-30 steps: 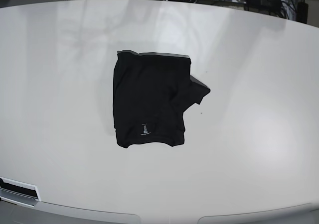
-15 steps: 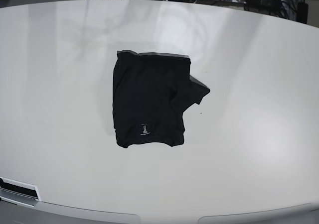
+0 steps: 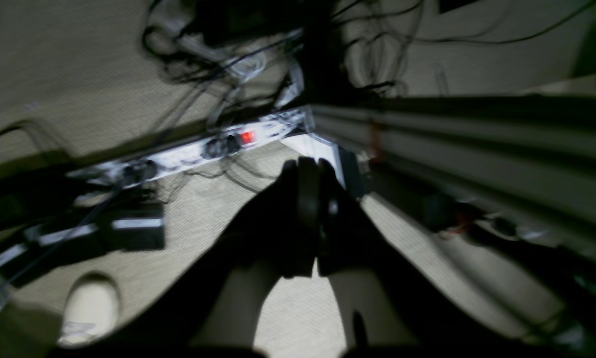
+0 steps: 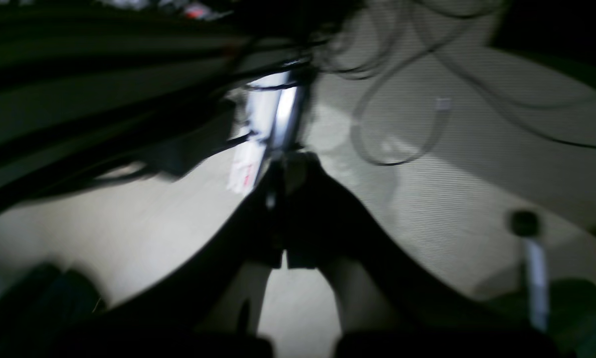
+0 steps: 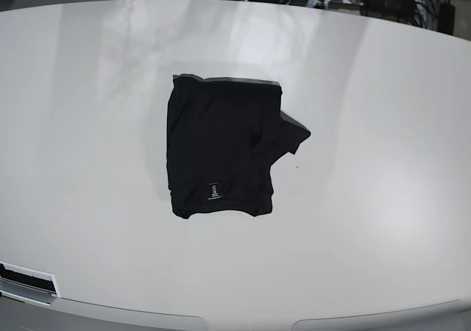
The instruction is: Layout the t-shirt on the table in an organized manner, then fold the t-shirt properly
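jaws closed, empty | t-shirt (image 5: 221, 151) black, folded, sleeve protruding

No legible text, brand, number or sign was found in any view. A small pale label mark (image 5: 213, 190) was noted near the neckline of the t-shirt (image 5: 221, 151), but its markings were too small to be read. A white tag with faint red marks (image 4: 243, 171) was seen in the right wrist view, blurred beyond reading. A lit red switch (image 3: 248, 136) was noted on a power strip (image 3: 198, 151) in the left wrist view; no lettering on it could be made out.
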Robot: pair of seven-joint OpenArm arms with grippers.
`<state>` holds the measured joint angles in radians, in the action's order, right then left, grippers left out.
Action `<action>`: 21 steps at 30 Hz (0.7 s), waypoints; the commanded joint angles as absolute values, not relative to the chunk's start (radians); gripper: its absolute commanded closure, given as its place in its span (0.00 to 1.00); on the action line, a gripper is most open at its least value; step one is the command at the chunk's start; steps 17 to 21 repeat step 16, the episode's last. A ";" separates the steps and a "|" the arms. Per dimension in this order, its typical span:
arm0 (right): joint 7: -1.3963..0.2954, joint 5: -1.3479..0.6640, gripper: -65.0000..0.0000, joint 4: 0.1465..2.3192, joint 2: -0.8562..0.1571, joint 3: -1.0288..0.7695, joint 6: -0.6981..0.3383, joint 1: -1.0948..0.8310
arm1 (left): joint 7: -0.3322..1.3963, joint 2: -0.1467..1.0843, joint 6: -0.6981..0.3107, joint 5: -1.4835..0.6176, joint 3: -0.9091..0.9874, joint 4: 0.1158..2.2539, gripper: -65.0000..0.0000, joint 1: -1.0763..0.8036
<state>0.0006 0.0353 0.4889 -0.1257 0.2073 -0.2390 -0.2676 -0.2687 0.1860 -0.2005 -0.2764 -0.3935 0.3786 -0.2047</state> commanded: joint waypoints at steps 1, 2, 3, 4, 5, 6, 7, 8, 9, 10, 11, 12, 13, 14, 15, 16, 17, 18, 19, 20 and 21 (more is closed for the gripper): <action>0.009 0.038 1.00 0.489 -0.122 0.217 -0.242 -0.270 | -0.284 0.199 -0.195 -0.305 -0.394 0.379 1.00 -0.203; 0.008 0.038 1.00 0.489 -0.116 0.222 -0.242 -0.265 | -0.285 0.198 -0.192 -0.325 -0.394 0.380 1.00 -0.200; 0.008 0.038 1.00 0.489 -0.111 0.223 -0.243 -0.263 | -0.285 0.199 -0.187 -0.347 -0.394 0.381 1.00 -0.199; 0.008 0.038 1.00 0.490 -0.107 0.223 -0.245 -0.262 | -0.285 0.200 -0.185 -0.361 -0.394 0.381 1.00 -0.198; 0.007 0.039 1.00 0.491 -0.103 0.223 -0.253 -0.256 | -0.284 0.200 -0.186 -0.373 -0.394 0.381 1.00 -0.198; 0.008 0.049 1.00 0.491 -0.102 0.223 -0.263 -0.253 | -0.284 0.200 -0.186 -0.376 -0.394 0.381 1.00 -0.198; 0.006 0.059 1.00 0.491 -0.100 0.223 -0.278 -0.249 | -0.284 0.200 -0.186 -0.376 -0.394 0.382 1.00 -0.198; -0.001 0.060 1.00 0.491 -0.099 0.223 -0.286 -0.245 | -0.284 0.199 -0.186 -0.376 -0.394 0.387 1.00 -0.199; -0.012 0.061 1.00 0.492 -0.095 0.223 -0.295 -0.243 | -0.284 0.199 -0.186 -0.376 -0.394 0.390 1.00 -0.199; -0.012 0.061 1.00 0.492 -0.091 0.223 -0.295 -0.243 | -0.284 0.200 -0.186 -0.376 -0.394 0.394 1.00 -0.198; -0.011 0.061 1.00 0.492 -0.086 0.223 -0.287 -0.243 | -0.283 0.200 -0.186 -0.376 -0.394 0.399 1.00 -0.194; -0.012 0.061 1.00 0.492 -0.080 0.223 -0.270 -0.244 | -0.284 0.200 -0.186 -0.376 -0.394 0.399 1.00 -0.189; -0.012 0.061 1.00 0.492 -0.076 0.223 -0.258 -0.244 | -0.281 0.200 -0.186 -0.376 -0.394 0.399 1.00 -0.186; -0.012 0.061 1.00 0.492 -0.072 0.223 -0.253 -0.243 | -0.281 0.202 -0.186 -0.379 -0.394 0.399 1.00 -0.184; -0.012 0.060 1.00 0.492 -0.068 0.223 -0.254 -0.242 | -0.281 0.202 -0.186 -0.384 -0.394 0.399 1.00 -0.185; -0.012 0.060 1.00 0.492 -0.065 0.223 -0.257 -0.237 | -0.281 0.202 -0.186 -0.388 -0.393 0.399 1.00 -0.184; -0.012 0.060 1.00 0.492 -0.065 0.223 -0.257 -0.237 | -0.281 0.202 -0.186 -0.388 -0.393 0.399 1.00 -0.184; -0.012 0.060 1.00 0.492 -0.065 0.223 -0.257 -0.237 | -0.281 0.202 -0.186 -0.388 -0.393 0.399 1.00 -0.184; -0.012 0.060 1.00 0.492 -0.065 0.223 -0.257 -0.237 | -0.281 0.202 -0.186 -0.388 -0.393 0.399 1.00 -0.184; -0.012 0.060 1.00 0.492 -0.065 0.223 -0.257 -0.237 | -0.281 0.202 -0.186 -0.388 -0.393 0.399 1.00 -0.184; -0.012 0.060 1.00 0.492 -0.065 0.223 -0.257 -0.237 | -0.281 0.202 -0.186 -0.388 -0.393 0.399 1.00 -0.184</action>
